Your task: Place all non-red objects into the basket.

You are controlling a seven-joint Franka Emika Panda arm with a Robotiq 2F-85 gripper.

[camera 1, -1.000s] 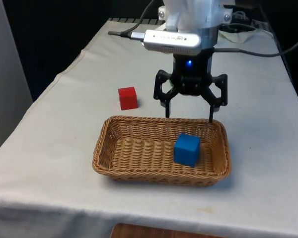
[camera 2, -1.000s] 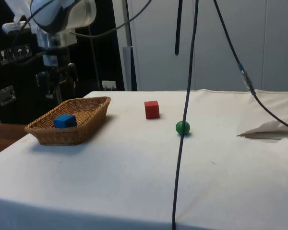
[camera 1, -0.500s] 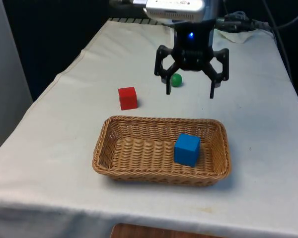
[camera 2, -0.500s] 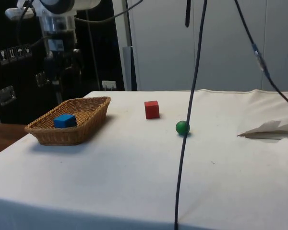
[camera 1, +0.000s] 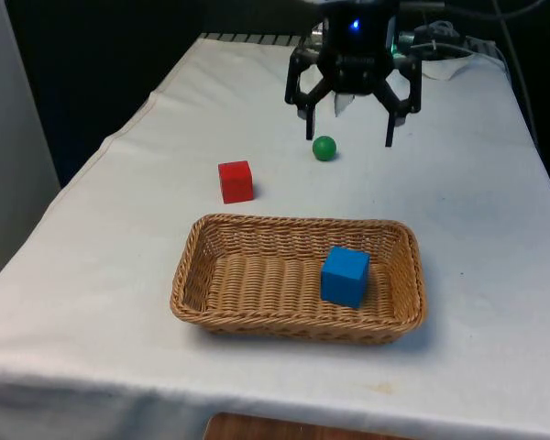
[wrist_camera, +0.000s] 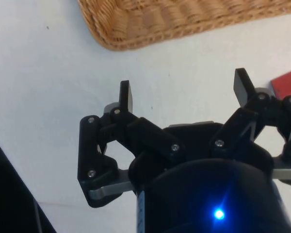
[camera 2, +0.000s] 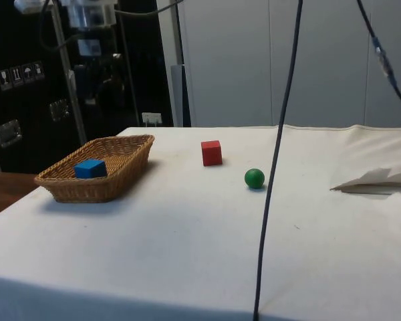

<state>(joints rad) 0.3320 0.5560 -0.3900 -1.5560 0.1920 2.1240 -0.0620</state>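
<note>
Gripper [camera 1: 352, 130] hangs high above the cloth with its fingers [wrist_camera: 126, 95] spread wide and nothing between them. Green ball [camera 1: 324, 148] lies on the table [camera 1: 119, 220] well beyond the gripper and a little toward the front view's left. Red cube [camera 1: 236, 181] sits further out on that same side. Basket [camera 1: 211, 302] stands roughly below the gripper, with the blue cube [camera 1: 346, 275] resting inside it

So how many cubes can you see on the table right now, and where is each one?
2. A blue cube lies inside the wicker basket. A red cube sits on the white cloth beyond the basket, toward the front view's left. None seem hidden.
</note>
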